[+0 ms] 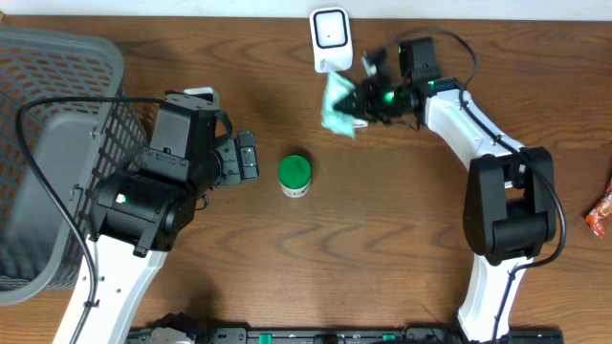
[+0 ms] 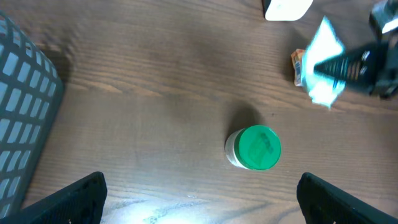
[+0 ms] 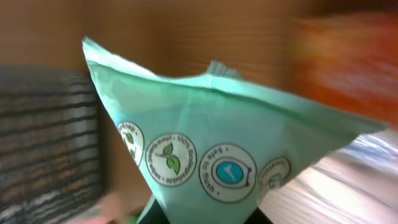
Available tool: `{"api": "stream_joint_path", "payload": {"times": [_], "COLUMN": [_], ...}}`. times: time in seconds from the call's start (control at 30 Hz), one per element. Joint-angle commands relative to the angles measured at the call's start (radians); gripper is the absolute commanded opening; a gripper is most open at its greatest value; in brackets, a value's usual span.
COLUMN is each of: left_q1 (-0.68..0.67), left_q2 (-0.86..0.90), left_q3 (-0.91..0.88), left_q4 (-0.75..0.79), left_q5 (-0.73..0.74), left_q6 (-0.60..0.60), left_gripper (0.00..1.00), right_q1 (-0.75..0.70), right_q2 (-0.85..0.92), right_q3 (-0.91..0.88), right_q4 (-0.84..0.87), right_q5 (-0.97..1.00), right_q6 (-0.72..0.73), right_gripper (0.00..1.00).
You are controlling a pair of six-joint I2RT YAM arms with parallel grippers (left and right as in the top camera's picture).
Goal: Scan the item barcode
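A mint-green packet [image 1: 337, 107] hangs just below the white barcode scanner [image 1: 330, 38] at the table's far edge, and my right gripper [image 1: 368, 100] is shut on it from the right. In the right wrist view the packet [image 3: 217, 143] fills the frame with round printed logos facing the camera, and it hides the gripper [image 3: 205, 219] at the bottom edge. From the left wrist, the packet [image 2: 324, 62] and the scanner [image 2: 287, 9] sit at the upper right. My left gripper [image 1: 247, 158] is open above the table, holding nothing, its fingers [image 2: 74, 199] wide apart.
A white jar with a green lid [image 1: 295, 176] stands mid-table just right of the left gripper, ahead of its fingers as the jar [image 2: 256, 148]. A grey mesh basket [image 1: 48, 96] fills the left side. A red snack packet [image 1: 601, 212] lies at the right edge.
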Motion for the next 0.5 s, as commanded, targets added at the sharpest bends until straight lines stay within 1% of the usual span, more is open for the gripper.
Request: {"api": "stream_joint_path", "payload": {"times": [0.0,0.03,0.1,0.17,0.2,0.23,0.27,0.47], "left_q1": [0.005,0.005,0.005,0.005,0.005,0.005,0.005,0.005], "left_q2": [0.004,0.004,0.004,0.004,0.004,0.004,0.004,0.004], "left_q3": [0.007,0.007,0.007,0.007,0.007,0.007,0.007,0.007], "left_q4": [-0.002,-0.002,-0.002,-0.002,-0.002,-0.002,-0.002,-0.002], "left_q5": [-0.013,-0.013,-0.013,-0.013,-0.013,-0.013,-0.013,-0.013], "left_q6": [0.009,0.009,0.009,0.009,0.009,0.009,0.009,0.009], "left_gripper": [0.98,0.98,0.98,0.98,0.98,0.98,0.98,0.98], "right_q1": [0.007,0.004,-0.002,-0.006,-0.008,-0.011,-0.012,0.006], "right_q2": [0.004,0.004,0.005,0.005,0.005,0.005,0.002,0.002], "right_q3": [0.005,0.005,0.005,0.005,0.005,0.007,0.008,0.008], "right_q4": [-0.069,-0.076,-0.047,0.037,0.106,0.171,0.233,0.636], "right_q5": [0.183,0.069,-0.217,-0.592,-0.787,-0.832,-0.833,-0.833], "right_q6": [-0.101,-0.148,-0.249,-0.398,-0.446,-0.397,-0.368,-0.366], "right_gripper": [0.02,0.02,0.01,0.01,0.01,0.01,0.01,0.01]}}
